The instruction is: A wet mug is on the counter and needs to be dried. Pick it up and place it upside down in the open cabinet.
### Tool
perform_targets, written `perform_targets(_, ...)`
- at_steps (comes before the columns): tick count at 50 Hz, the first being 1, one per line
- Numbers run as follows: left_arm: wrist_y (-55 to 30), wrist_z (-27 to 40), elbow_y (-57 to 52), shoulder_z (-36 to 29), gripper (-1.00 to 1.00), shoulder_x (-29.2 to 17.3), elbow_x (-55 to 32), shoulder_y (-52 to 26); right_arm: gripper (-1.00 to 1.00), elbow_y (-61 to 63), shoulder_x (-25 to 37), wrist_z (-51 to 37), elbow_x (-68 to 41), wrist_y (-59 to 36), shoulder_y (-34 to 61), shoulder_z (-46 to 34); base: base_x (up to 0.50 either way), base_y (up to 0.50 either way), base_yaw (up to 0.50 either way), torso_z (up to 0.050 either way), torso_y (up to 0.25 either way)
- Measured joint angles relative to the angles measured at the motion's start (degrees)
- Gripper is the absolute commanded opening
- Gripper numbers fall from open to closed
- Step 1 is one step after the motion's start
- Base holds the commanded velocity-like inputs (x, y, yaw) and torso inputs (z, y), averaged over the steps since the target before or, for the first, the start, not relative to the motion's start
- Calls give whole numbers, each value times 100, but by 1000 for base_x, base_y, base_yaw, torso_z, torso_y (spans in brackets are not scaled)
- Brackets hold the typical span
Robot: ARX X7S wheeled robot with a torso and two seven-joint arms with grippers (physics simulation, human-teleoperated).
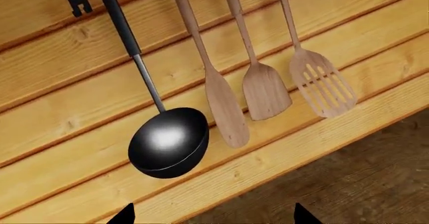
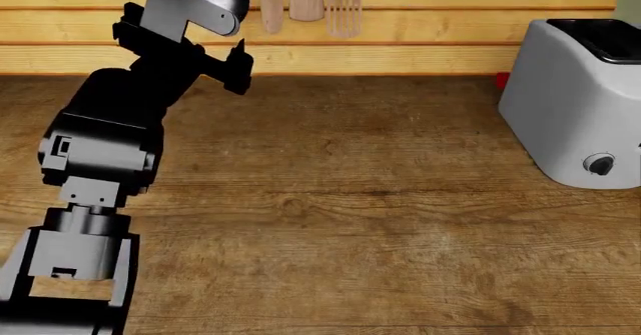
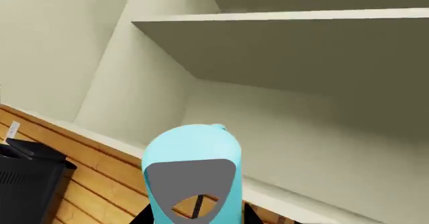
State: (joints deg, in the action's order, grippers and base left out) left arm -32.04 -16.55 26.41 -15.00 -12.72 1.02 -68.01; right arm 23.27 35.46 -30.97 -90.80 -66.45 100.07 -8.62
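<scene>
Gripping the small light cyan-blue cylindrical mug [image 3: 193, 169] was the right gripper [image 3: 194, 216], closed on it, near pale cabinet shelf [image 3: 282, 38]; left gripper [image 1: 209, 216] fingers apart, empty.

A kitchen: wooden counter [image 2: 350, 222], toaster [image 2: 576, 102], ladle [image 1: 168, 141] hung beside wooden spatulas [image 1: 264, 88]

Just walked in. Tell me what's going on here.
The right gripper is holding the mug up in front of the open cabinet, below one of its shelves; the mug is not set down yet. The right arm is out of the head view. The left gripper is empty and raised near the wall, facing the hanging ladle and wooden spatulas. A toaster stands on the counter.
</scene>
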Motion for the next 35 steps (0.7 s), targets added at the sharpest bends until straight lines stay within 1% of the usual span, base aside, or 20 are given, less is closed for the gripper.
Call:
perform_targets(7,-28,-23,-31,-4,100,-20,-31,14,-100,-540,-179,518,875,306,461,-223,0,0,0,0,0)
perform_targets(13,-34,-36,-44,-11,100,-35,-52,32,-100,-1240,-329,1009,1742,692,834,-527,0,0,0,0,0)
perform_targets(23,12,-42,3,-36,100,-50,-71,50,-100,-3061,-639,1581,3080,1302,1408,-1079,0,0,0,0,0)
perform_targets(35,83,-26,86,-61,100,-60,-86,53,-100,-5062,-930,1772,3999,1608,1859,-1451,0,0,0,0,0)
